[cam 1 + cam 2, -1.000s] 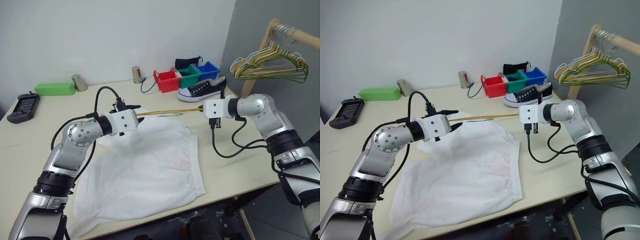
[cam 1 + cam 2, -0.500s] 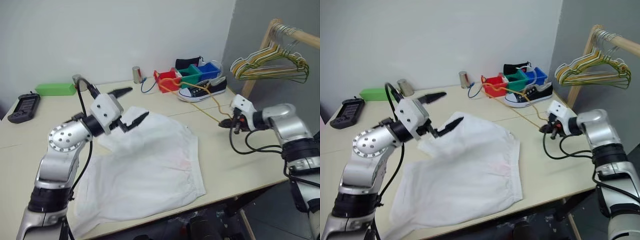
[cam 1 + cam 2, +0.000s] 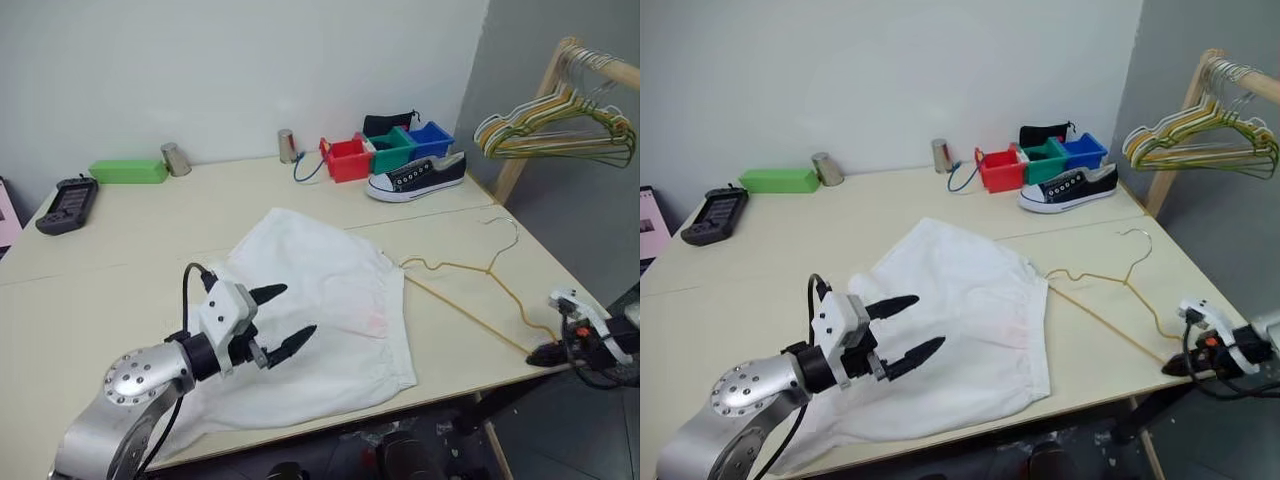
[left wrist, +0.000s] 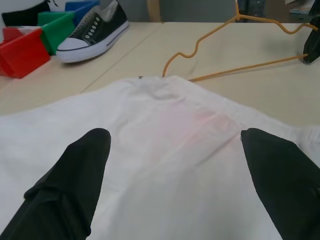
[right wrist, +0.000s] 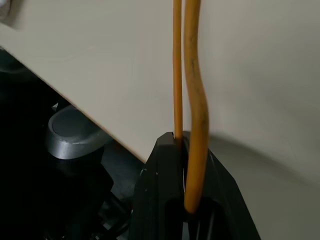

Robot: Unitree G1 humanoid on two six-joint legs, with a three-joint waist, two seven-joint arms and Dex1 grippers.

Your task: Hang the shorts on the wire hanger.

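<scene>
The white shorts (image 3: 325, 290) lie spread flat in the middle of the table. To their right the yellowish wire hanger (image 3: 468, 317) lies flat on the tabletop, hook pointing toward the far side, one end touching the shorts' edge. At the table's front right edge my right gripper (image 3: 546, 353) is shut on the hanger's near corner. The right wrist view shows the orange wire (image 5: 192, 100) clamped between the black fingers (image 5: 165, 165). My left gripper (image 3: 282, 320) hovers open over the near left part of the shorts. Its two fingers (image 4: 75, 170) are spread wide above the cloth (image 4: 170, 190).
A black sneaker (image 3: 415, 177) and red, green and blue bins (image 3: 385, 152) stand at the back right. Two metal cups (image 3: 176, 158), a green box (image 3: 127, 171) and a black device (image 3: 66, 204) sit at the back left. A wooden rack holds bunched hangers (image 3: 555, 125) at the right.
My left gripper opened and drew back toward me. My right gripper pulled the hanger right, down and toward me; it now lies flat beside the shorts. The camera shifted.
</scene>
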